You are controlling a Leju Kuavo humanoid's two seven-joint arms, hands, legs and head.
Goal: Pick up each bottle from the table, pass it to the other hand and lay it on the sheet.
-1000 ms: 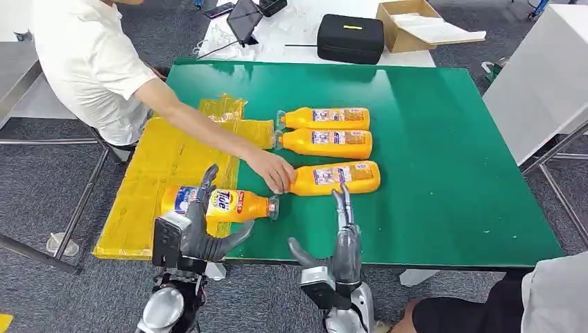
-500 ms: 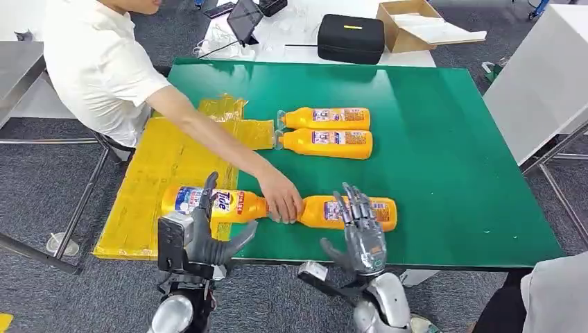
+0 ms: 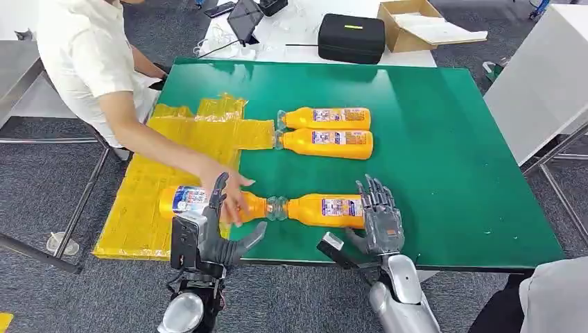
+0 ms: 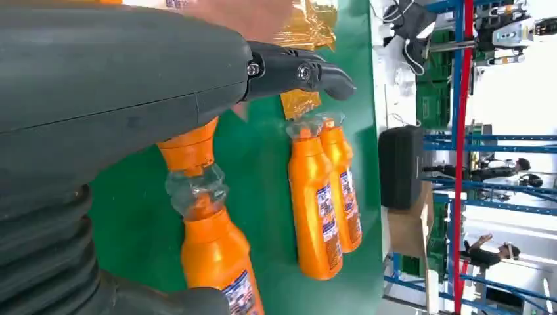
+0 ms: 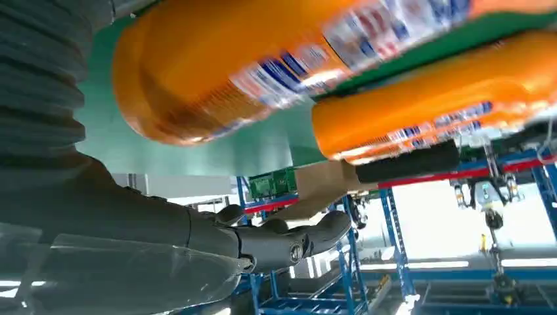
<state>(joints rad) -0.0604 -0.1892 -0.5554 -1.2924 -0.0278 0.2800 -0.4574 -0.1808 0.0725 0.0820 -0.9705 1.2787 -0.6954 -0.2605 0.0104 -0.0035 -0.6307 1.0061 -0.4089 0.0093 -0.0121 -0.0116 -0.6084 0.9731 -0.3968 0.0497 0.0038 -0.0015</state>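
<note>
Four orange bottles lie on their sides. Nearest, at the green table's (image 3: 451,159) near edge: left hand (image 3: 208,232), fingers spread wide, holds nothing, raised in front of the bottle on the sheet (image 3: 182,200). A person's hand (image 3: 232,194) rests on that bottle's neck. Right hand (image 3: 378,218) has fingers apart at the base of the near table bottle (image 3: 322,209); contact cannot be judged. These two bottles lie cap to cap. Yellow sheet (image 3: 149,180) overhangs the table's left edge. Farther back, two bottles (image 3: 326,132) lie side by side, touching, caps pointing left. Open green surface to the right. Beyond the far edge: black case (image 3: 350,38), and a cardboard box (image 3: 416,24) whose contents are unclear.
</note>
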